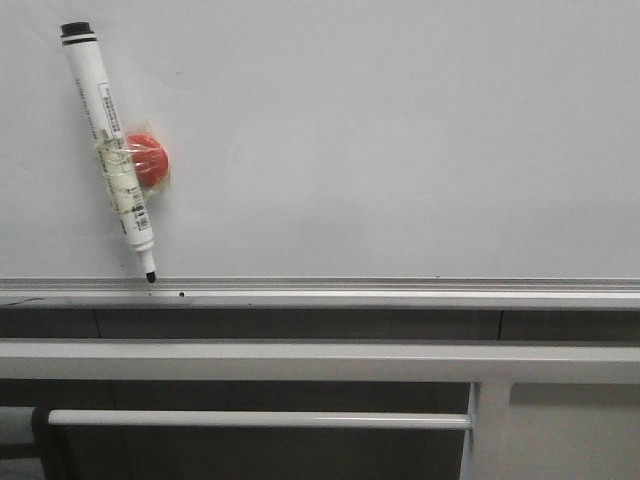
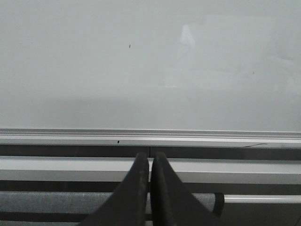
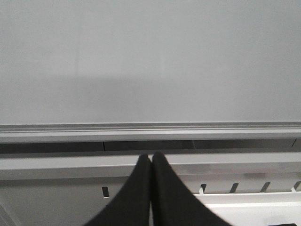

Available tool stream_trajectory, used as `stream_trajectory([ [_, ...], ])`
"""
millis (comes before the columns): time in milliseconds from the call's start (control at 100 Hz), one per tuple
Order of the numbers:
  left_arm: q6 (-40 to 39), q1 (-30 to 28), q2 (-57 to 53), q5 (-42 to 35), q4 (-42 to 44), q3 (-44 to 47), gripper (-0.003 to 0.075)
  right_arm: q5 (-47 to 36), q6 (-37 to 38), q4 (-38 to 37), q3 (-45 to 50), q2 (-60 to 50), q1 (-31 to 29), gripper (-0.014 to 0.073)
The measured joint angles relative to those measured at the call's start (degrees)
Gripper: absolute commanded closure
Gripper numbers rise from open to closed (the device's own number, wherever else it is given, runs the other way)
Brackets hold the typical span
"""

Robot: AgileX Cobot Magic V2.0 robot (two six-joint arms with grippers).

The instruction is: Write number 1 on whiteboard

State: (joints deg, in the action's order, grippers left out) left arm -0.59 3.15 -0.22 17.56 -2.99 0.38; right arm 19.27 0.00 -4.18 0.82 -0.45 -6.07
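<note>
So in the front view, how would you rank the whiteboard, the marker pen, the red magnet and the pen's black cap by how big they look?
Largest to smallest:
1. whiteboard, fills most of the view
2. marker pen
3. red magnet, partly hidden behind the pen
4. black cap

White metal bars (image 1: 300, 360) below, dark gap behind, grey horizontal tube (image 1: 260, 419) lower down.

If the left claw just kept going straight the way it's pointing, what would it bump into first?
Probably the whiteboard itself, near its silver lower rail. The left claw, shut and empty, faces the bare board with nothing between them. Depth is hard to judge, so whether it meets rail or board first is uncertain.
</note>
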Motion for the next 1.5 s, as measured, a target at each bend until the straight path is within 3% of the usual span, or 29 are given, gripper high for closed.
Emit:
stream_trajectory([
  [410, 0.0, 0.0, 0.0, -3.5, -1.8, 0.0, 0.0741, 0.0, -0.3, 0.0, 0.0, 0.0, 0.0, 0.0657],
  [750, 0.0, 0.0, 0.0, -20.5, -0.2, 0.0, 0.0741, -0.8, -0.3, -3.5, 0.0, 0.0, 0.0, 0.0657],
  [960, 0.0, 0.0, 0.0, -26.1, 0.3, 0.0, 0.0741, -7.9, -0.3, 4.2, 0.1, 0.0, 0.0, 0.0657],
  [1150, 0.0, 0.0, 0.0, -26.6, 0.4, 0.0, 0.0741, -12.3, -0.3, 5.1, 0.1, 0.0, 0.0, 0.0657],
  [1500, 0.0, 0.0, 0.0, -27.1, -3.4, 0.0, 0.0741, -27.6, 0.0, 6.5, 0.1, 0.0, 0.0, 0.0657],
])
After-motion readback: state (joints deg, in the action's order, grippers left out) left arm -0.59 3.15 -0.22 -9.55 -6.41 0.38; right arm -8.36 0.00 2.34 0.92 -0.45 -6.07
